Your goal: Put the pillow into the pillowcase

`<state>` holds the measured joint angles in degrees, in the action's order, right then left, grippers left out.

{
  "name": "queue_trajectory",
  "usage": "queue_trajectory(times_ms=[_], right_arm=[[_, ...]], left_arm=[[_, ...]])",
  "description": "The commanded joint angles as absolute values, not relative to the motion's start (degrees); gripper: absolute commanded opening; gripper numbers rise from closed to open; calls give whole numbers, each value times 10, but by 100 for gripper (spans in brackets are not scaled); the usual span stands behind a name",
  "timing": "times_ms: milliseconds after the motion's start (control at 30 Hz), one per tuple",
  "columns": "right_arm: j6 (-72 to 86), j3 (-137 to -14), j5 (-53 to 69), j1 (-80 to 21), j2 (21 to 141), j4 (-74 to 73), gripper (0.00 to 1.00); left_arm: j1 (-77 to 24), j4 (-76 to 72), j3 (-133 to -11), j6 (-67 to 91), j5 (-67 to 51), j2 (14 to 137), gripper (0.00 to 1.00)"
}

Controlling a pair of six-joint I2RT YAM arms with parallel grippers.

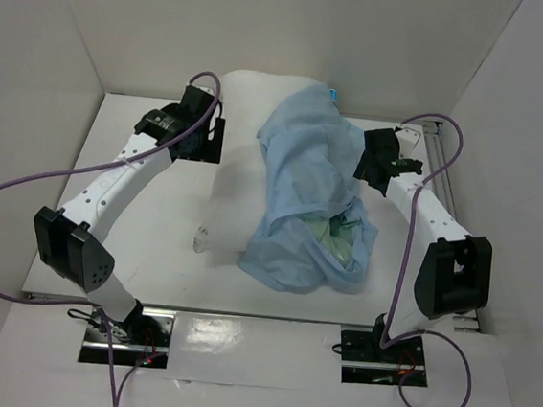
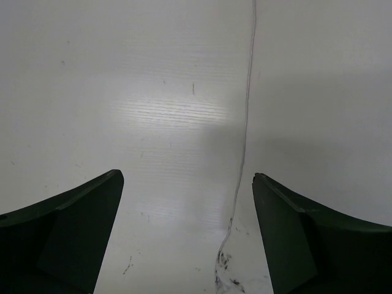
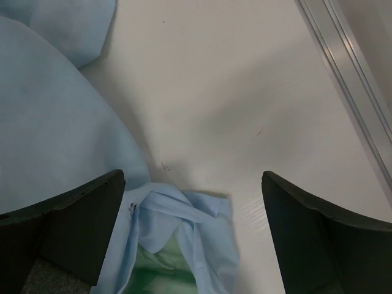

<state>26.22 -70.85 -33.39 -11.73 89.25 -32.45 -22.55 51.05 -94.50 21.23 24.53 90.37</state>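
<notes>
The white pillow (image 1: pixel 243 129) lies lengthwise in the table's middle, its far end against the back wall. The pale blue pillowcase (image 1: pixel 306 197) is draped crumpled over its right half, with the sea-green inside showing at the near end (image 1: pixel 340 237). My left gripper (image 1: pixel 210 140) is open and empty just left of the pillow; its wrist view shows only bare white surface between the fingers (image 2: pixel 73 226). My right gripper (image 1: pixel 369 165) is open and empty at the pillowcase's right edge. In the right wrist view the blue cloth (image 3: pixel 55 128) and its folded opening (image 3: pixel 184 211) lie under the left finger (image 3: pixel 67 226).
White walls enclose the table on the left, back and right. An aluminium rail (image 3: pixel 346 67) runs along the right edge of the table. Purple cables (image 1: pixel 23 184) loop off both arms. The arm bases stand at the near edge.
</notes>
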Motion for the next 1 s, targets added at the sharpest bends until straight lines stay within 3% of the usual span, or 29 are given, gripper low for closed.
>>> queue_trajectory(times_ms=[0, 300, 567, 733, 967], right_arm=[[258, -710, -337, -113, 889, -293, 100], [232, -715, -263, -113, 845, -301, 100], [208, -675, -106, -119, 729, -342, 100], [221, -680, 36, -124, 707, -347, 100], [237, -675, 21, -148, 726, -352, 100]], left_arm=[[-235, 535, -974, 214, 281, 912, 100], [-267, 474, -968, 176, 97, 892, 100], [-285, 405, -998, 202, -104, 892, 100], [-295, 398, -1032, 219, -118, 953, 100], [-306, 385, -1087, 257, -149, 1034, 96]])
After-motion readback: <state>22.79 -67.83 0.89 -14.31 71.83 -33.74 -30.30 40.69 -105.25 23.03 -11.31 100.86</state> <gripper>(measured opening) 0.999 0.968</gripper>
